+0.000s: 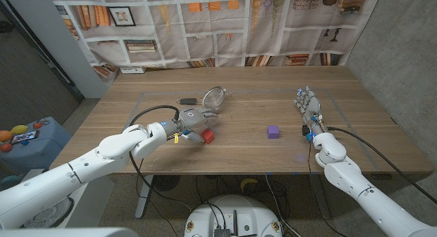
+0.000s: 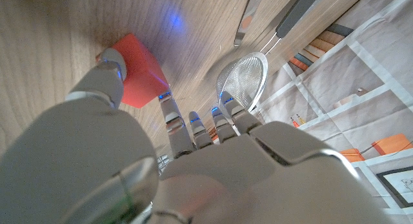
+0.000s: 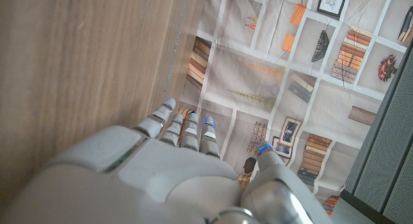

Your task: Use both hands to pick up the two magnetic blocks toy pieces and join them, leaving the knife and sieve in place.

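Red magnetic block (image 1: 207,135): small, rigid, probably light, smooth-faced; best pinched across two opposite flat faces. Lies just beside the sieve (image 1: 214,98), on the robot's side of it, with left hand (image 1: 192,121) over it, thumb against one face, fingers spread, no grip closed yet. Purple magnetic block (image 1: 273,131): same kind, well to the right of the sieve. Right hand (image 1: 308,107) farther right still, fingers extended together, holding nothing. Sieve bowl looks empty. Knife (image 1: 187,100) just left of the sieve.

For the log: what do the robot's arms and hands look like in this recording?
Both arms have white rounded shells with black cables looping beside the forearms. The left hand and right hand are silver-grey metal, with small blue lights glowing on the fingers. A yellow tag sits at the left wrist.
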Controlling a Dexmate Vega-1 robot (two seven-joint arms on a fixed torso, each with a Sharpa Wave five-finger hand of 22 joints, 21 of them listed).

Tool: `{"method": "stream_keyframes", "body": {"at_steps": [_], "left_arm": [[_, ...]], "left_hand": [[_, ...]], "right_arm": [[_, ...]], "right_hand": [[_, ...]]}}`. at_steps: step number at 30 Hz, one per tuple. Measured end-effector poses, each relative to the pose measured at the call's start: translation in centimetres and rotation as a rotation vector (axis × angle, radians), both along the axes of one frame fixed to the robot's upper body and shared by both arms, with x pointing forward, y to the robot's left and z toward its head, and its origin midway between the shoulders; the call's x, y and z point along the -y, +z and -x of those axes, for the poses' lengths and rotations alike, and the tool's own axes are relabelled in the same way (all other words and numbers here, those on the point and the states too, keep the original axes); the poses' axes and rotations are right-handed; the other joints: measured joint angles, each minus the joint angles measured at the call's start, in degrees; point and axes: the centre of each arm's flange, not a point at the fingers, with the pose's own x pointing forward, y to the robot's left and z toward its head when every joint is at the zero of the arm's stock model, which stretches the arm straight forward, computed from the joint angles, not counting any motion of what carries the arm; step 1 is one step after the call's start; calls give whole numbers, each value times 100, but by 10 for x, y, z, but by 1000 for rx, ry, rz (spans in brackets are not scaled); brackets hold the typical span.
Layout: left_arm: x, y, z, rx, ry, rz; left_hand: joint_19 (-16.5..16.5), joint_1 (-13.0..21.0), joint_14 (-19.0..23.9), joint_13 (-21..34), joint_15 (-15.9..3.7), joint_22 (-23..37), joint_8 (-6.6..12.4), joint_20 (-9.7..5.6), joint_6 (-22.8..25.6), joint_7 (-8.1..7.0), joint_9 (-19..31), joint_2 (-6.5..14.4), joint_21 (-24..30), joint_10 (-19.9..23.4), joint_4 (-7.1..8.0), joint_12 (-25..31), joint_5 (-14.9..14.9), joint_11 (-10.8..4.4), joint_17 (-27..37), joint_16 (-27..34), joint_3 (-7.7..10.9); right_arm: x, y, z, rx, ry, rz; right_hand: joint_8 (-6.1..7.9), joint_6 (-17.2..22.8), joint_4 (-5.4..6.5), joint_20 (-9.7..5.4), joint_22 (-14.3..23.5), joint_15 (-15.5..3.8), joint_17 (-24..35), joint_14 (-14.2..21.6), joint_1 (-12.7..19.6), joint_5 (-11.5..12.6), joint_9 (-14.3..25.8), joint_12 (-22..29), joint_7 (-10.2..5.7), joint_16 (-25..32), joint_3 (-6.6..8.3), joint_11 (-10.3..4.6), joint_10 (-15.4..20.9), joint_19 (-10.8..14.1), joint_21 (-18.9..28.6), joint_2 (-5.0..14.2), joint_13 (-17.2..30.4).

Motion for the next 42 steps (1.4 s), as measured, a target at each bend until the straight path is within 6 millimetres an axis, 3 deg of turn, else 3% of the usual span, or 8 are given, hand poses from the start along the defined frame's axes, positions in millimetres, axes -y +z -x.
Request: {"method": "stream_keyframes", "body": {"at_steps": [7, 20, 42], "left_arm": [[1, 2, 0, 2, -7, 14], [2, 15, 6, 37, -8, 77], [4, 21, 19, 74, 22, 180]], "left_hand": [[42, 76, 71, 0, -10, 0, 39, -1, 141, 118, -14, 13, 0, 90, 6, 0, -17, -13, 0, 0, -39], [42, 116, 71, 0, -10, -1, 74, 0, 140, 118, -28, 49, 0, 141, 22, 0, -23, -2, 0, 0, -69], [41, 124, 71, 0, -10, -1, 56, 0, 244, 222, -53, 116, -25, 192, 15, 0, -12, 8, 0, 0, -124]], "right_arm": [[0, 0, -1, -6, 3, 4], [2, 6, 0, -12, 9, 31], [14, 21, 23, -3, -19, 161]], "right_hand": [[0, 0, 0, 0, 0, 0, 0, 0, 0, 0, 0, 0, 0, 0, 0, 0, 0, 0, 0, 0, 0], [0, 0, 0, -31, 0, 0, 0, 0, 0, 0, -1, 0, 0, 0, 0, 0, 0, 30, 0, 0, 0], [0, 32, 0, -30, 0, 0, -30, 0, 1, 0, -1, 0, -31, 0, 1, -21, 21, 30, 0, 1, 0]]}}
